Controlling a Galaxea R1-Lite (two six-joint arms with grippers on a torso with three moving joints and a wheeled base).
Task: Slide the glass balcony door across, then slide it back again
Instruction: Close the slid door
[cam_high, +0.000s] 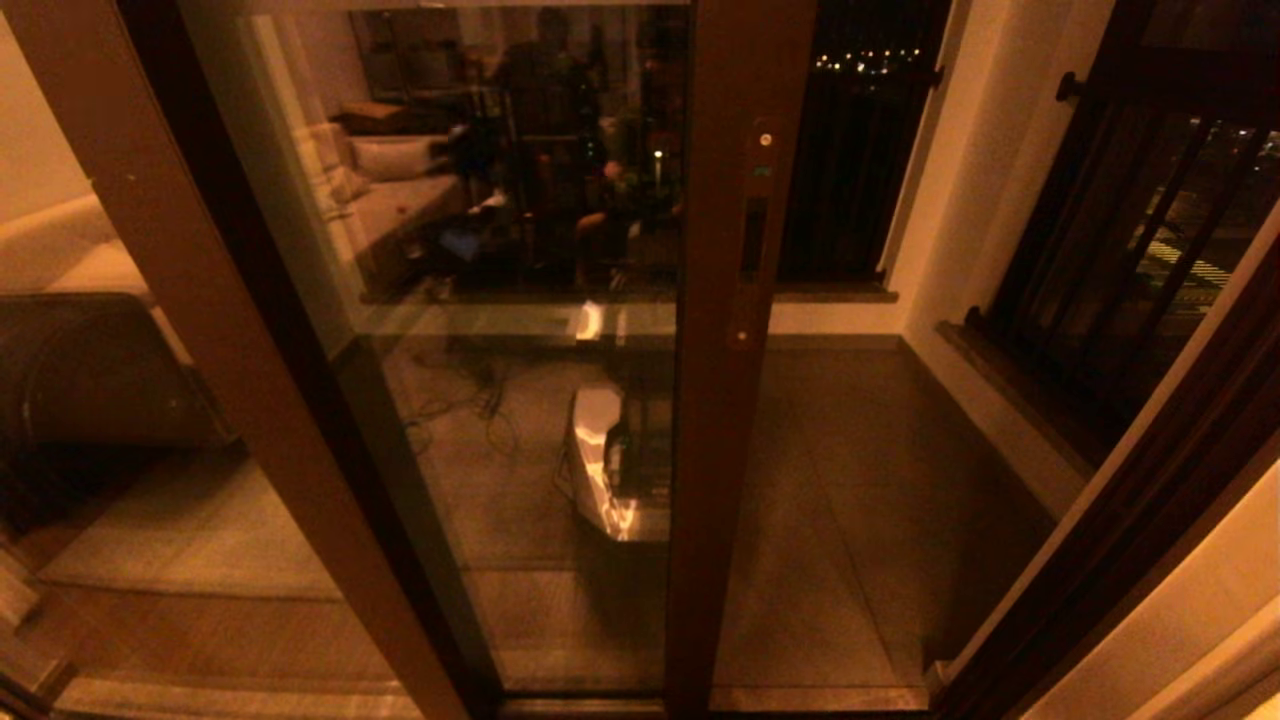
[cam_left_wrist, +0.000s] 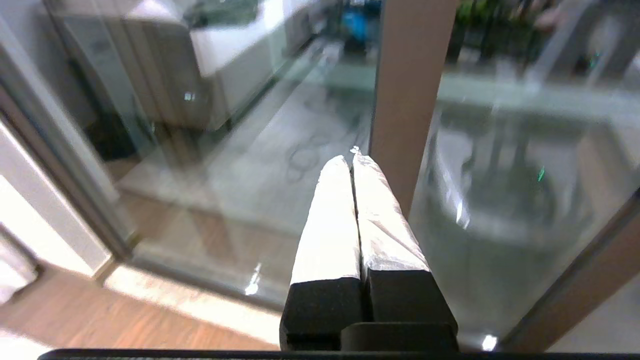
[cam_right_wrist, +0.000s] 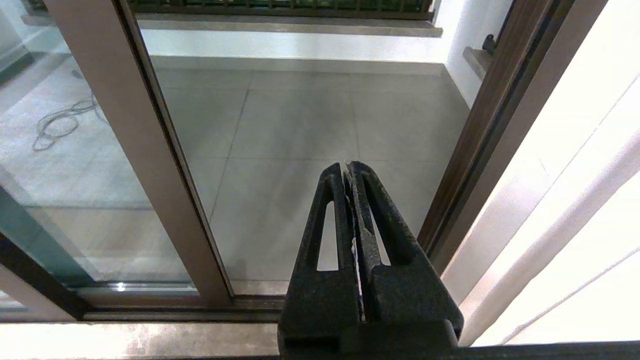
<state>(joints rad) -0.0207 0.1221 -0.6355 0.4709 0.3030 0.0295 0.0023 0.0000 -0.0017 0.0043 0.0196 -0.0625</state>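
Observation:
The glass balcony door (cam_high: 520, 330) is a tall reflective pane in a brown frame. Its vertical stile (cam_high: 728, 400) carries a small dark handle (cam_high: 755, 238). To the right of the stile an open gap shows the balcony floor (cam_high: 860, 470). Neither gripper shows in the head view. In the left wrist view, my left gripper (cam_left_wrist: 352, 159) is shut and empty, its white-wrapped fingers (cam_left_wrist: 325, 225) pointing at the glass just beside the fixed panel's post. The right wrist view has my right gripper (cam_right_wrist: 346, 166) shut and empty, aimed into the open gap between the stile (cam_right_wrist: 140, 150) and the dark jamb (cam_right_wrist: 480, 145).
A wider light-brown post (cam_high: 200, 300) of the fixed panel stands at the left. A black barred railing (cam_high: 1130, 240) runs along the balcony's right side, above a low white wall (cam_high: 990, 400). The floor track (cam_right_wrist: 165, 314) lies below. A cable (cam_right_wrist: 60, 122) lies on the tiles behind the glass.

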